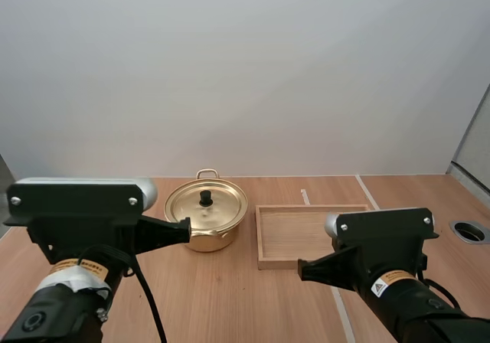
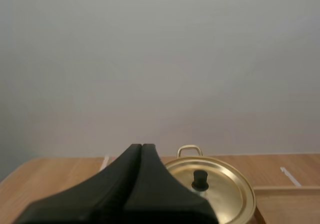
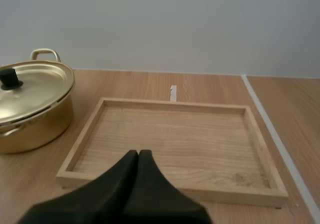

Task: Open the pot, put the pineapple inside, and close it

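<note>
Shiny gold metal pot (image 1: 208, 241) sat on the wooden worktop (image 1: 230, 297) just ahead of the left pincer (image 2: 142, 147), round black-knobbed lid (image 1: 207, 205) on. The right pincer (image 3: 138, 153) faced a shallow wooden tray (image 3: 172, 104). Both were pressed together, empty. Guessing opening, loading and closing were all done.

We see a plain, pale grey wall (image 1: 245, 67) behind a wooden table (image 1: 230, 305) — the light on both is soft and even. Thin white lines (image 1: 366, 191) run over the tabletop, one long and one short. Near the right edge is a round opening (image 1: 468, 231) with a metal rim, and behind it a grey panel (image 1: 476, 144) stands upright.
</note>
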Controlling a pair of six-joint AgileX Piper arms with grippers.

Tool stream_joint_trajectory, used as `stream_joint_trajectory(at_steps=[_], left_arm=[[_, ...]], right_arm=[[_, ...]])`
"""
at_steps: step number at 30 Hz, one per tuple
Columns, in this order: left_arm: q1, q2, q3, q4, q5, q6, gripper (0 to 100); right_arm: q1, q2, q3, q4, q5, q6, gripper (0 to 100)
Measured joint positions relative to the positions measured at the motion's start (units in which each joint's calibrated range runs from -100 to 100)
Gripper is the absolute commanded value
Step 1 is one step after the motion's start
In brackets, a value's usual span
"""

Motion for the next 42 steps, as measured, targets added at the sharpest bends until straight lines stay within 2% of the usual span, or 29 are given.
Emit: stream_joint_trajectory(at_steps=[5,10,17,42], left_arm=[[-1.17,0.0,5.4,0.0,0.1,0.1,0],[-1.25,0.0,8.2,0.0,0.1,0.1,0],[-1.25,0.0,11.3,0.0,-0.3,0.3,0],[-1.25,0.0,11.5,0.6,0.1,0.3,0]], right_arm=[[0.0,0.0,1.5,-0.8,-0.7,0.0,0],[-0.2,-0.7,1.5,-0.9,-1.0,0.0,0],[-0.9,-8.2,1.7,-0.9,3.6,0.0,0],[-0.9,-8.8,1.7,-0.9,5.4,0.0,0]])
